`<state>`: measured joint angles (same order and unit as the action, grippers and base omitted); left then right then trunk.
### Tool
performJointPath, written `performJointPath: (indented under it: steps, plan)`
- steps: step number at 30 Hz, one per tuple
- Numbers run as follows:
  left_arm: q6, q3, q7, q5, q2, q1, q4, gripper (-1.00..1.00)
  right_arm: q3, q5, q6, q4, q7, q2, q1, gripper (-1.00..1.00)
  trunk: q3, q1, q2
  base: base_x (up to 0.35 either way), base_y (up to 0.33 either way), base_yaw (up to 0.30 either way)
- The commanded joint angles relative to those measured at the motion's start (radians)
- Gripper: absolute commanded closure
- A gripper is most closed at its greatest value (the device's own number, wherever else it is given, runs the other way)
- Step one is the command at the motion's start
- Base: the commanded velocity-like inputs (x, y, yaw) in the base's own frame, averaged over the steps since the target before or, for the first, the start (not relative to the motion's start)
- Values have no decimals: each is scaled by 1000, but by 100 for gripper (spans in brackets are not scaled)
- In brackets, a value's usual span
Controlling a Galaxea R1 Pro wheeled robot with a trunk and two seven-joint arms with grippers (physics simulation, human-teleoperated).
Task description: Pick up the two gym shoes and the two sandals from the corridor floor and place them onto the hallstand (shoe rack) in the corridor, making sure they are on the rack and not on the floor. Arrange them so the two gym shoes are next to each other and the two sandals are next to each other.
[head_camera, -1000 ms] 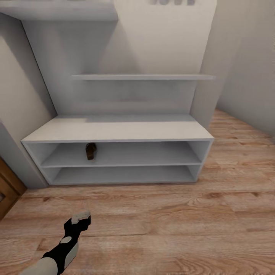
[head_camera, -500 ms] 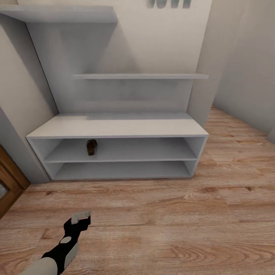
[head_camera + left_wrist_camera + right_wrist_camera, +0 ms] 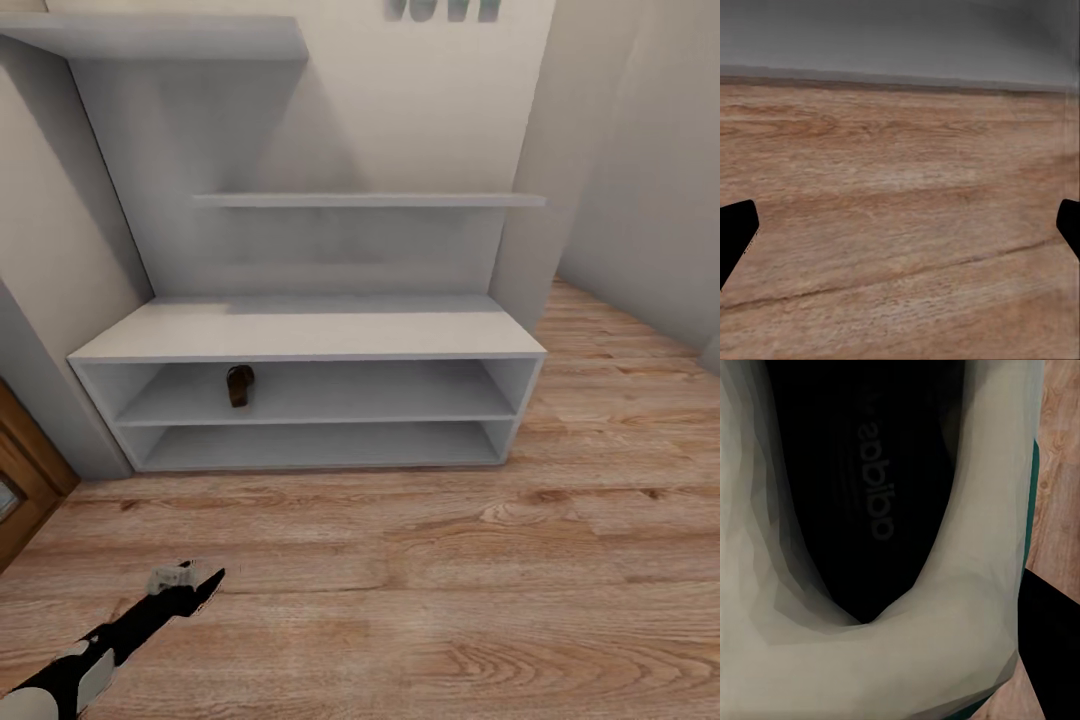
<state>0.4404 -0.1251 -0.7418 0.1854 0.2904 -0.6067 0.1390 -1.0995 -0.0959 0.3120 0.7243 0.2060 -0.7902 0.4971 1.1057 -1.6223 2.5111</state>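
The pale hallstand (image 3: 320,335) stands against the wall ahead. One dark-brown sandal (image 3: 239,385) lies on the upper of its two low shelves, toward the left end. My left gripper (image 3: 185,580) hovers low over the corridor floor (image 3: 450,600) in front of the stand. In the left wrist view it (image 3: 900,232) is open, its black fingertips (image 3: 735,232) wide apart over bare planks. A cream-white gym shoe (image 3: 967,585) with a dark insole sits right against the right wrist camera. My right gripper (image 3: 982,652) is shut on its collar, one black finger (image 3: 1050,652) outside it.
A brown wooden door (image 3: 20,490) sits at the left edge beside the stand. Grey walls (image 3: 640,200) close in on the right, with floor running past the stand's right end. Wall shelves (image 3: 370,200) hang above the bench top.
The camera pulled back a little from the hallstand, then held. My left arm has dropped lower and swung left, lying flatter over the floor.
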Motion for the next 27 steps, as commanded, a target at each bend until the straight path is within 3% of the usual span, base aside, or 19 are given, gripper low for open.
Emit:
performJointPath:
  steps: [1,2,3,4,6,7,9,12,15,19,22,23,24,25,26,27]
  plan:
    - [16,-9,-55,62,21,-1,-19,-100,-3,-10,7,2,3,0,1,100,1,0,0,0,0,0]
    - [22,-11,-74,91,30,-1,-26,-100,-3,-10,7,2,3,0,1,100,1,0,0,0,0,0]
    - [34,-14,-126,165,59,-1,-44,-100,-3,-10,7,2,4,0,1,100,1,0,0,0,0,0]
    - [38,-15,-156,202,76,-1,-57,-100,-3,-10,7,1,4,1,1,100,1,0,0,0,0,0]
    - [42,-17,-191,241,101,-1,-77,-100,0,-11,7,0,4,1,1,100,1,0,0,0,0,0]
    - [44,-20,-219,292,149,-1,-101,-100,16,-11,7,-2,4,1,1,100,1,0,0,0,0,0]
    - [44,-20,-224,333,174,-1,-107,-100,26,-11,7,-4,4,4,1,100,1,0,0,0,0,0]
    - [43,-20,-222,354,186,-1,-110,-100,31,-11,6,-6,4,28,1,100,1,0,0,0,0,0]
    - [43,-21,-217,365,201,-1,-111,-100,40,-8,6,-7,5,96,1,100,1,0,0,0,0,0]
    - [43,-21,-216,367,207,-1,-111,-100,107,45,6,-8,7,181,1,100,1,0,0,0,0,0]
    - [43,-21,-215,368,209,-1,-111,-100,224,127,6,-8,7,280,1,100,1,0,0,0,0,0]
    - [43,-21,-215,368,209,-1,-111,-100,242,137,6,-8,7,299,1,100,1,0,0,0,0,0]
    - [43,-21,-215,368,209,-1,-111,-100,278,153,6,-8,7,338,1,100,1,0,0,0,0,0]
    - [43,-20,-215,368,210,-1,-111,-100,334,168,6,-8,7,402,1,100,1,0,0,0,0,0]
    - [43,-20,-215,368,210,-1,-111,-100,355,171,5,-8,6,424,1,100,1,0,0,0,0,0]
    - [43,-20,-215,368,210,-1,-111,-100,400,175,5,-8,5,466,1,100,1,0,0,0,0,0]
